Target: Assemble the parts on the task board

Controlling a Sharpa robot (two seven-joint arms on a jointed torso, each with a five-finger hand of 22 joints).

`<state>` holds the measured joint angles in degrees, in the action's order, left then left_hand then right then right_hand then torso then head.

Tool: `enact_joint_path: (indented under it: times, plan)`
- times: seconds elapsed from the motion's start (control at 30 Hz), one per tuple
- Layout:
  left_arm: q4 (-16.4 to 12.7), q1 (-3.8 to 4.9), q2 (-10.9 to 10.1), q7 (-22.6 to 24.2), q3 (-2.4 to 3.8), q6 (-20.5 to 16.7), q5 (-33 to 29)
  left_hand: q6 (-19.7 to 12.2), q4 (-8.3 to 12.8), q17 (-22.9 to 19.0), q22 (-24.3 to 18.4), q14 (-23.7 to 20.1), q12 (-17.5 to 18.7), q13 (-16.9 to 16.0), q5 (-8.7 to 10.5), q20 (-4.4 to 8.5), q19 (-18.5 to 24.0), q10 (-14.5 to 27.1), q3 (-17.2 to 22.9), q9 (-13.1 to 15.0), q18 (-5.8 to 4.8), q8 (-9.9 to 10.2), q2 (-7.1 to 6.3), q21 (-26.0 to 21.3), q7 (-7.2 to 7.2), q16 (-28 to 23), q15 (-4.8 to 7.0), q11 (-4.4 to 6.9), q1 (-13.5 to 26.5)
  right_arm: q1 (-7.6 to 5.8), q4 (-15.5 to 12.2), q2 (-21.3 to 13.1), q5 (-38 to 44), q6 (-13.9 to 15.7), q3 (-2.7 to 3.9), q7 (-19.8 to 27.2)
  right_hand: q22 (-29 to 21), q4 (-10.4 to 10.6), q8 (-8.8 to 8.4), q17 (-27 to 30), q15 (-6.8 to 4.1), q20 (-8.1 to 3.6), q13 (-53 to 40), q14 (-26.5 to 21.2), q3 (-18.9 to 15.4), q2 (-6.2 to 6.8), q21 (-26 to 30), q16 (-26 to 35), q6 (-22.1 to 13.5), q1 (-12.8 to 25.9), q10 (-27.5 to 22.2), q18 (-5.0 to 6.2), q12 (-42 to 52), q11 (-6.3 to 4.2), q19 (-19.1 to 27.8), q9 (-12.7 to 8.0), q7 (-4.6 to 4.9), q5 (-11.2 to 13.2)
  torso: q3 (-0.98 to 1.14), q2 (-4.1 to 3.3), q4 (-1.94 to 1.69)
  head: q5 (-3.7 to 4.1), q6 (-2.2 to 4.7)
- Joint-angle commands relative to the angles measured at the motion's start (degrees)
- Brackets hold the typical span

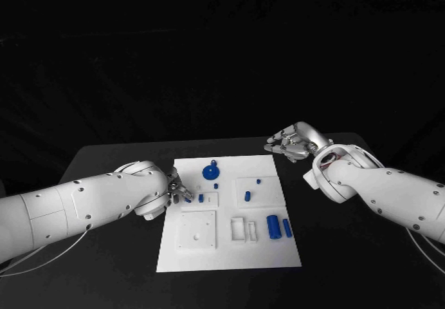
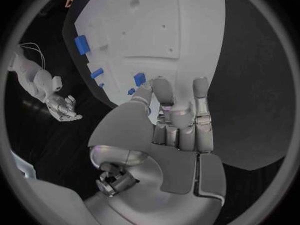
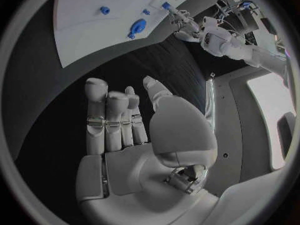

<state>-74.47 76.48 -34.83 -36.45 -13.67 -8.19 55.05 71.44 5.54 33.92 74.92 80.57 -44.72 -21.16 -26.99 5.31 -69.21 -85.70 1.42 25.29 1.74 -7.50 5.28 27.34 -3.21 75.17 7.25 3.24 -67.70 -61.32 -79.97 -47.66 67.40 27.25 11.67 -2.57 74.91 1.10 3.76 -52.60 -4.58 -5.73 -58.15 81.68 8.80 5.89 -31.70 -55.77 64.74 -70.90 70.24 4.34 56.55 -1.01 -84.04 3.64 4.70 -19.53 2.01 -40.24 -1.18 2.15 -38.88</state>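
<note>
The white task board [image 1: 227, 251] lies in the middle of the black table. On it are a round blue knob [image 1: 211, 172], a blue cylinder [image 1: 274, 226] and several small blue parts. My left hand [image 1: 176, 190] reaches over the board's left edge. Its fingertips [image 2: 151, 87] are right at a small blue part [image 2: 139, 79]; whether they grip it is unclear. My right hand [image 1: 295, 144] hovers above the table off the board's far right corner, fingers apart and holding nothing. The right wrist view shows that palm [image 3: 134, 135] bare and the knob [image 3: 138, 26] beyond it.
White raised blocks [image 1: 199, 230] and a slotted holder [image 1: 243, 230] stand on the board's near half. Bare black table [image 1: 352, 257] runs along both sides of the board. The table's far edge [image 1: 222, 143] lies just beyond the board.
</note>
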Motion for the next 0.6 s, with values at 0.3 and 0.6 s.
enact_joint_path:
  times: [0.3, 0.6]
  plan:
    - [-0.2, -0.4, 0.4, 0.5, -0.25, 1.8, -0.1, 12.1, -1.1, -0.1, 1.1, 0.0, -0.1, -0.1, 0.78, -0.32, -0.1, -1.0, -1.0, 0.0, 1.17, 0.4, -0.45, -0.5, 6.27, 0.2, 0.27, 2.06, -0.8, 0.09, 0.0, 0.1, 0.1, -0.4, 0.02, 0.6, 3.5, 0.0, -0.21, 0.0, -0.12, 0.0, 0.0, -0.2, 0.0, 0.33, 0.3, 0.2, -0.3, 0.1, -0.3, 0.56, -0.3, 0.01, -0.4, 0.0, -0.06, -0.3, -0.01, 0.02, -0.01, 0.12, -0.03]
    - [-0.3, -0.4, 0.4, 0.6, -0.25, 1.8, 0.1, 12.1, -2.7, -0.2, 1.1, 0.0, -0.1, 0.0, 0.88, -0.41, -0.1, -1.0, -2.0, 0.0, 1.24, 0.5, -1.45, -0.6, 6.34, 0.2, 0.29, 2.09, -0.9, 0.13, 0.1, 0.1, 0.1, -0.4, 0.02, 0.6, 3.5, -0.1, -0.21, 0.0, -0.12, 0.0, 0.1, -0.2, 0.1, 0.31, 0.2, 0.2, -0.3, 0.1, -0.3, 0.55, -0.3, 0.01, -0.4, 0.0, -0.06, -0.4, 0.0, 0.02, -0.02, 0.22, 0.04]
